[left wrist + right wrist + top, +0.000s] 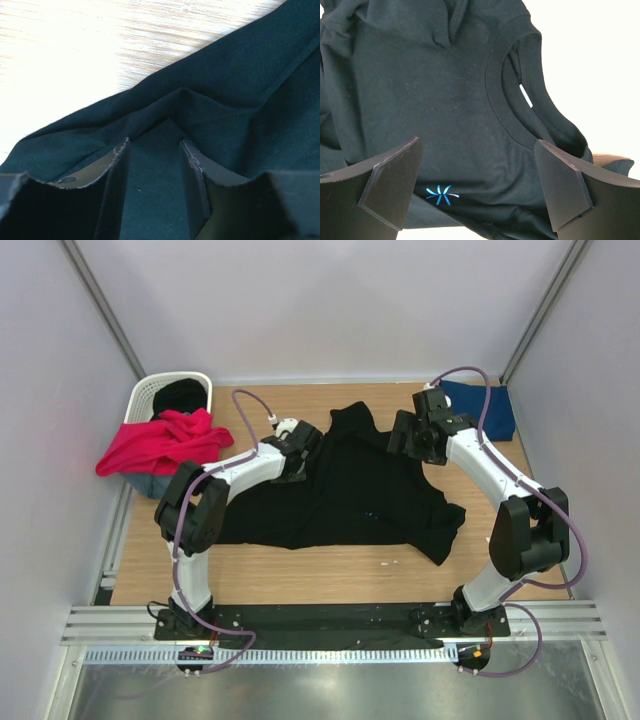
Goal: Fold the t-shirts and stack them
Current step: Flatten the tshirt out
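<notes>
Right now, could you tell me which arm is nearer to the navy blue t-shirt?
Right. The right arm has its wrist just left of the navy blue t-shirt in the far right corner; the left arm is over the black t-shirt's left side, farther away.

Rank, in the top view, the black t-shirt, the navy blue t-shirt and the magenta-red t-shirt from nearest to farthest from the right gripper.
1. black t-shirt: spread mid-table, lying just below the right gripper.
2. navy blue t-shirt: far right corner, a little beyond the gripper.
3. magenta-red t-shirt: far left side, across the whole black shirt.
</notes>
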Tool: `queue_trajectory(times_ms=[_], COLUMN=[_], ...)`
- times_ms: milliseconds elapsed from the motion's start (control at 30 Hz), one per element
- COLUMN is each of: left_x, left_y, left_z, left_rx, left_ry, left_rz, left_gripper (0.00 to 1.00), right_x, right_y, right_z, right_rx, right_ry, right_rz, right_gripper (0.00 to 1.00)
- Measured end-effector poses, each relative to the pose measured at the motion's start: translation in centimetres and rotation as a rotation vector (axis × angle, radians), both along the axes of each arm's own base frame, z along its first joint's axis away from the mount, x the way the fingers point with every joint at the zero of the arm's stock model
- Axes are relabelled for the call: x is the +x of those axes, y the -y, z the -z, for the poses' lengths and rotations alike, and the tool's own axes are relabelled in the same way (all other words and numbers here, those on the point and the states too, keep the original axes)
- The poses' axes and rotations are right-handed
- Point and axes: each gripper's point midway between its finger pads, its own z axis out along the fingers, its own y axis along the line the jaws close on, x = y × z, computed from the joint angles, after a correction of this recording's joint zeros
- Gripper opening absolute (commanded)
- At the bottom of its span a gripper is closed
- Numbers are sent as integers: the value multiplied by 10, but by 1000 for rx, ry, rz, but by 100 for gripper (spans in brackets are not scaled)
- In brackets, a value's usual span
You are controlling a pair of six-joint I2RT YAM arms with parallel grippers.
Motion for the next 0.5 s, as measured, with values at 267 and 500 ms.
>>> queue_trajectory(times_ms=[267, 500], left_x=[1, 3], left_y=[2, 6], left_z=[3, 11], left_rx=[-5, -19], left_ry=[-1, -7], left_rz=[-1, -3], left_gripper=[43, 25], right_x=[-3, -6], right_y=[1, 2], right_z=[1, 3], right_rx=[-4, -7], right_ry=[-15, -25], right_rz=[0, 0], right_gripper=[100, 100])
